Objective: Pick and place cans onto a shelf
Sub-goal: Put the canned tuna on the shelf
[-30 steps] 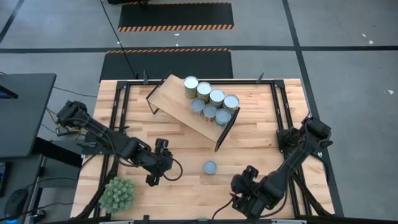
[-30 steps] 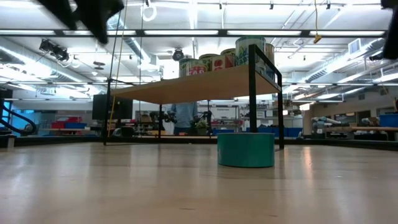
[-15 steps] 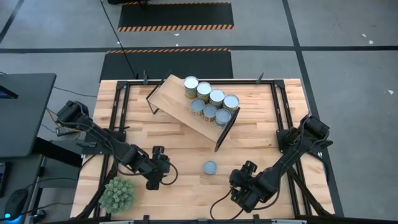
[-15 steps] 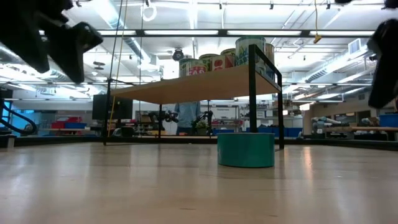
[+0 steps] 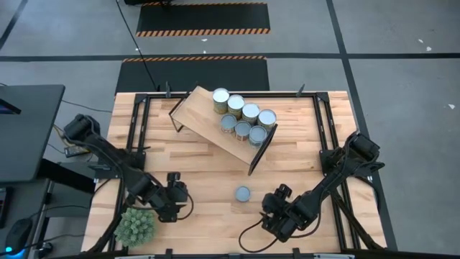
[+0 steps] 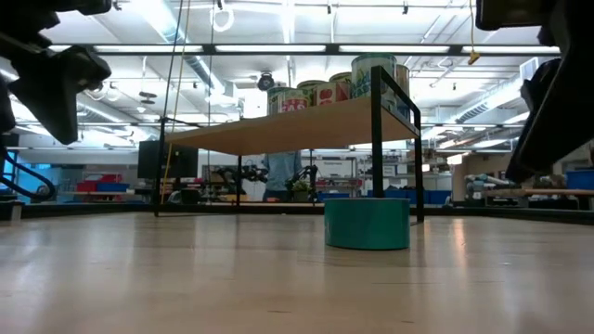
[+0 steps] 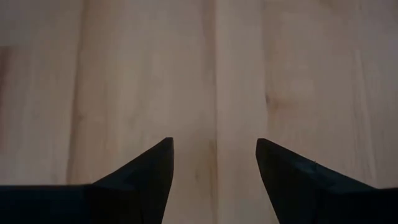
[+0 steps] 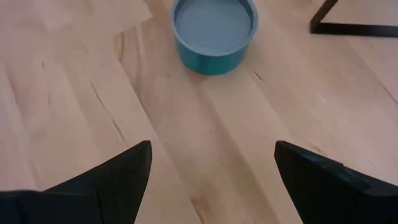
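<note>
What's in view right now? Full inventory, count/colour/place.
Cans on the shelf: seven, silver or blue-grey tops, clustered at the shelf's right end.
Loose can: one, teal side, blue-grey top, upright on the table in front of the shelf, between the two grippers.
Shelf: one, light wood on black legs, set diagonally at the table's far middle.
Plant ball: one, spiky green, near-left corner of the table.
Table: one, light wood planks, black frame.
Left gripper: open, over bare table beside the plant ball.
Right gripper: open, right of the loose can, facing it.
</note>
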